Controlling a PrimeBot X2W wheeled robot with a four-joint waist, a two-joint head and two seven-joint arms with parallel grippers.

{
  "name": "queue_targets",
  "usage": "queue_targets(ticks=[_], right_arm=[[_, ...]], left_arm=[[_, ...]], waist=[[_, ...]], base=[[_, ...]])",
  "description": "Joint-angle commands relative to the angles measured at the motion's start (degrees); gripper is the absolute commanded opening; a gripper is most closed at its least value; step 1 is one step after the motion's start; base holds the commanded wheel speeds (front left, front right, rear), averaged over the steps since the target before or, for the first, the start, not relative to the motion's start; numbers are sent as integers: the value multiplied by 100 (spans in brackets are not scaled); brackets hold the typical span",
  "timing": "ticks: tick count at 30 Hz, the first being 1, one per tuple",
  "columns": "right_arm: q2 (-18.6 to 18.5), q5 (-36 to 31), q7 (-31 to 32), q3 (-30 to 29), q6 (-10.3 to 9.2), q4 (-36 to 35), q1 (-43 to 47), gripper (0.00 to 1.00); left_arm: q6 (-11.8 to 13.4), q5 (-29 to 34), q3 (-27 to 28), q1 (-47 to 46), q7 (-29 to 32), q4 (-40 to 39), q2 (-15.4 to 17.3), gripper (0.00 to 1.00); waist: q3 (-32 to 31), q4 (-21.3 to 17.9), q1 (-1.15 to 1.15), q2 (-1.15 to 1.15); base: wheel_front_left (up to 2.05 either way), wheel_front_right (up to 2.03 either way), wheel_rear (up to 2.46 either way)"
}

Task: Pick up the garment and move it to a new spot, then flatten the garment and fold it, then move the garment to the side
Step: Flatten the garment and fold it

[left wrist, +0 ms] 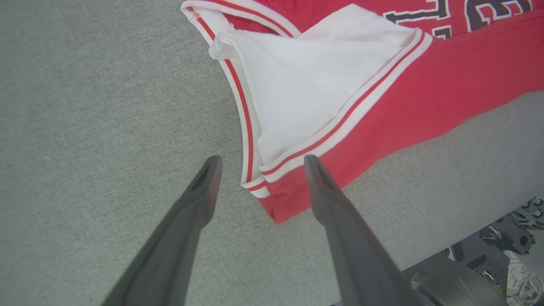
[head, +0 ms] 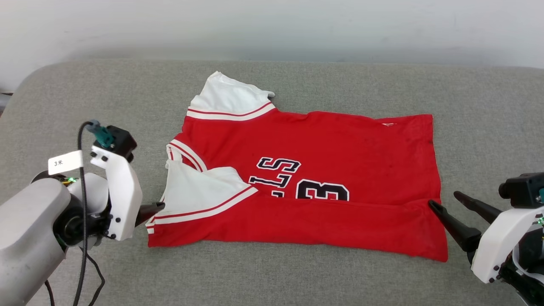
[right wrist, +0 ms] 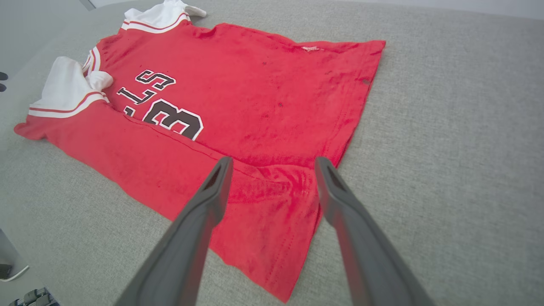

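The garment (head: 323,161) is a red jersey lying flat on a grey cushion, collar end to the left and hem to the right. Its near long edge is folded up over the lower part of the black letters and the number 3 (head: 322,190). One white sleeve (head: 229,98) sticks out at the back and the other (head: 199,191) lies folded on top. My left gripper (head: 157,208) is open at the folded sleeve's corner, its fingers either side of the trim (left wrist: 261,170). My right gripper (head: 443,198) is open just over the near hem corner (right wrist: 276,199).
The grey fabric cushion (head: 297,276) spans the whole width, with a rounded left end (head: 25,89) and a pale wall (head: 272,25) behind it. Past its front edge, the left wrist view shows the robot's base and floor clutter (left wrist: 501,250).
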Motion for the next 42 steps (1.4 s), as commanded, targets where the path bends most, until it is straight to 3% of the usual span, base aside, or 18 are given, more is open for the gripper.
queue_targets(ticks=[1, 9, 25, 26, 27, 35, 42], right_arm=[[38, -36, 30, -44, -5, -37, 32, 100], [171, -141, 126, -96, -5, -137, -60, 100], [254, -130, 86, 96, -5, -75, -411, 100], [245, -117, 83, 105, -5, -68, -430, 100], [227, -108, 90, 113, -5, -70, -453, 100], [-149, -94, 452, 64, -5, -196, -603, 100], [-702, 3, 1548, 23, -5, -496, -868, 100]], left_arm=[[16, 49, -73, -89, 133, -31, 19, 100], [43, 197, -412, -114, 678, 134, -87, 100], [-44, 335, -1000, 414, 824, 1132, -514, 100], [-54, 326, -1022, 430, 824, 1156, -530, 32], [-64, 282, -1024, 447, 808, 1168, -554, 0], [-130, 225, -857, 186, 482, 920, -411, 0], [-136, 212, -774, 12, 210, 395, -234, 0]], waist=[[25, -24, 1, 0], [236, -165, 1, 0], [618, -389, 1, 0], [613, -393, 1, 0], [599, -391, 1, 0], [305, -271, 1, 0], [110, -144, 1, 0]], base=[[0, 0, 0], [0, 0, 0], [0, 0, 0], [0, 0, 0], [0, 0, 0], [0, 0, 0], [0, 0, 0]])
